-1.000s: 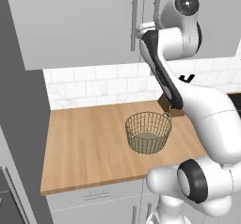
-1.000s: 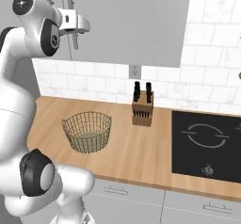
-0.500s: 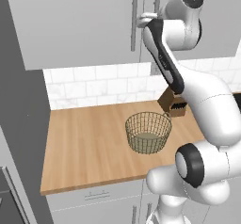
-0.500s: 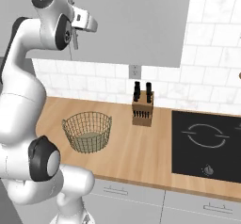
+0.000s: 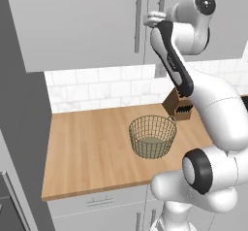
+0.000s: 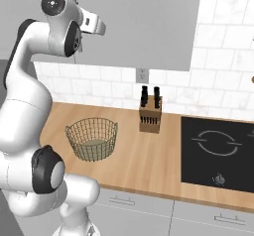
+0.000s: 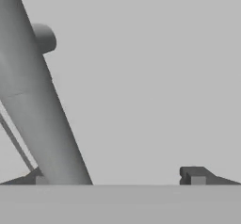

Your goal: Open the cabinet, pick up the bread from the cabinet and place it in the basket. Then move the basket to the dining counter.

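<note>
Wooden tabletop (image 5: pixel 92 147) runs along the near edge, and on it, toward the arm's side, sits the basket (image 5: pixel 152 136), a round tan wire-mesh bowl whose see-through sides show a bare flat base. Just behind it, close to the tiled wall, stands a knife block (image 6: pixel 150 117) with dark handles sticking up; a black cooktop (image 6: pixel 218 153) lies further along the tabletop. Higher and farther back hangs the cabinet (image 5: pixel 87 26), its flat grey doors shut. The pincer (image 7: pixel 115 178) is raised to the door fronts with its jaws spread wide, holding nothing; in the hand view one grey bar handle (image 7: pixel 40 105) slants close beside one finger tip, inside the open gap.
</note>
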